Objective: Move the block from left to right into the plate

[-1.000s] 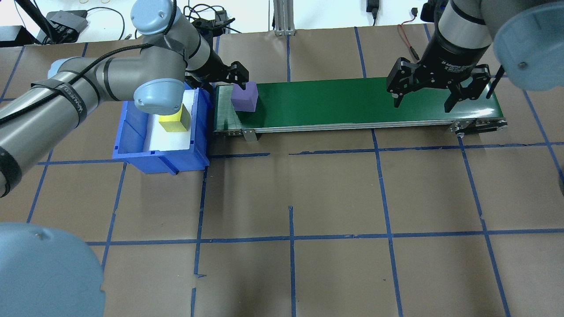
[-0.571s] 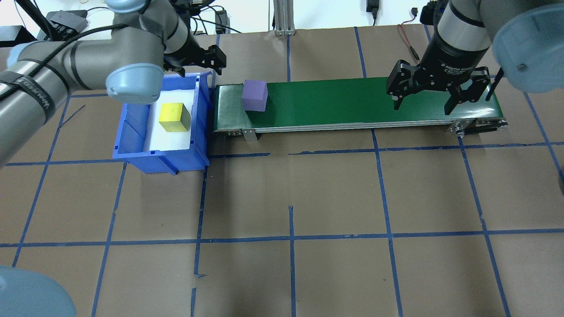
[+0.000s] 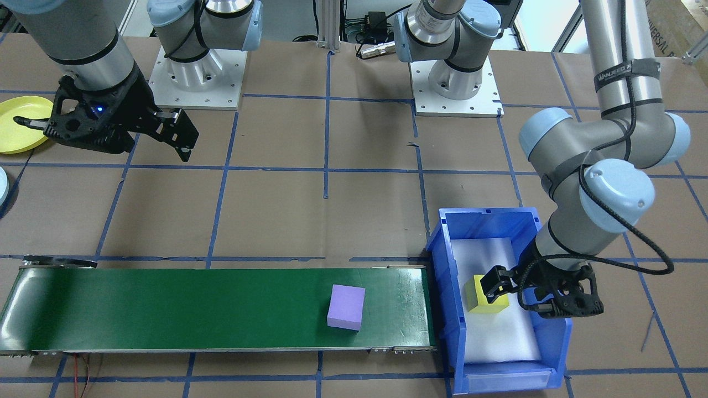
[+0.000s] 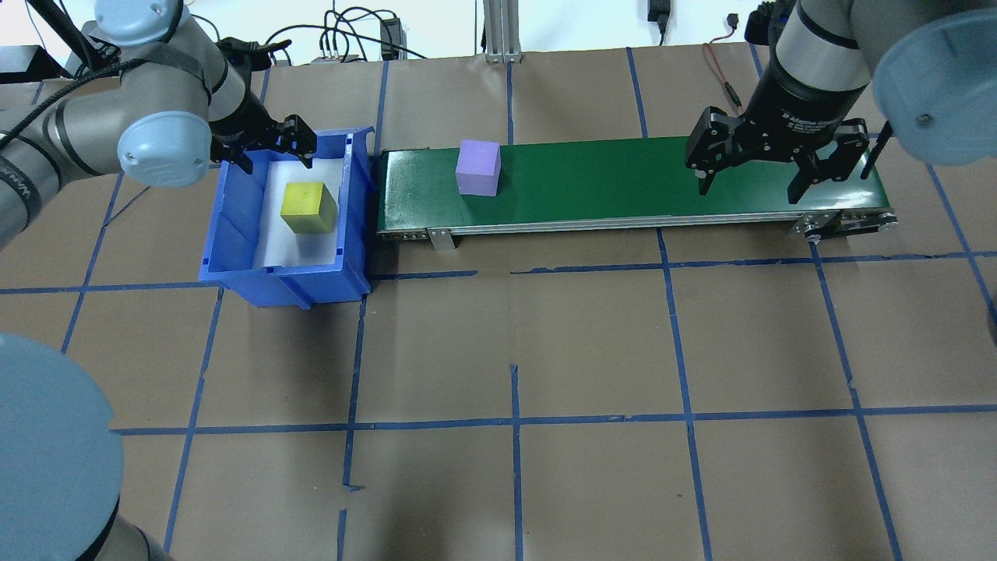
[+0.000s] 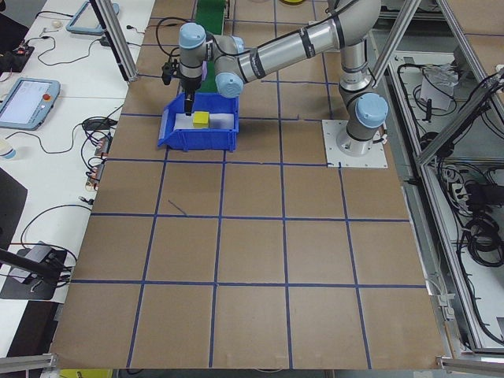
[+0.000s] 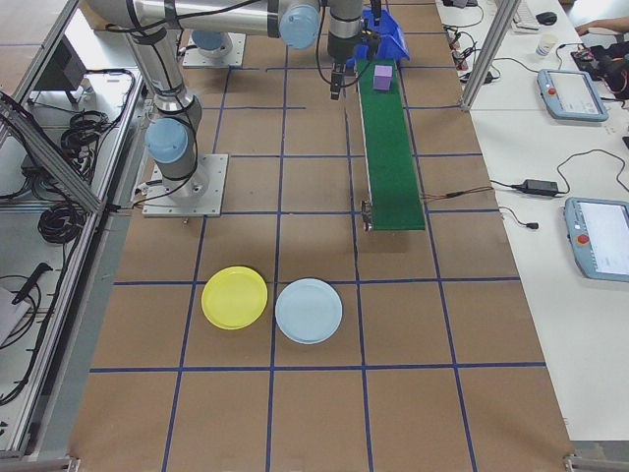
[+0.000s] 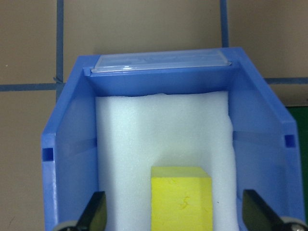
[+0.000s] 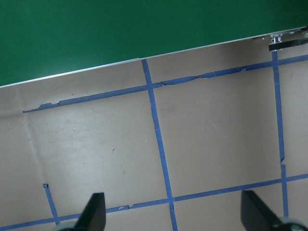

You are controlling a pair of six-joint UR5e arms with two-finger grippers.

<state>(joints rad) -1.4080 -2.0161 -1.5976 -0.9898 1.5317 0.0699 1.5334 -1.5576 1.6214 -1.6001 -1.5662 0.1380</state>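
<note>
From where I stand the job looks barely past its opening. A purple block (image 4: 477,167) sits on the green conveyor belt (image 4: 623,179), close to the end next to the blue bin (image 4: 234,257) and well apart from the far end where it would have to be collected. The left gripper (image 4: 269,144) hangs over the back of that bin with its fingers apart and nothing between them; its wrist camera looks straight down on the yellow block (image 7: 181,197) lying on the white foam liner (image 7: 159,130), the two fingertips standing either side of it without touching. At the other end of the belt the right gripper (image 4: 752,167) hovers above the brown paper beside it, its fingers also spread wide and empty, seemingly placed to receive whatever comes along. The yellow plate (image 6: 234,297) lies on the brown paper well away from the belt's end, beside a light-blue plate (image 6: 309,311), and neither has anything on it. So I judge that one block has been started on its way and no more: it has to reach the far end, be picked up and set in the yellow plate, and the yellow block has not left the bin at all.
</note>
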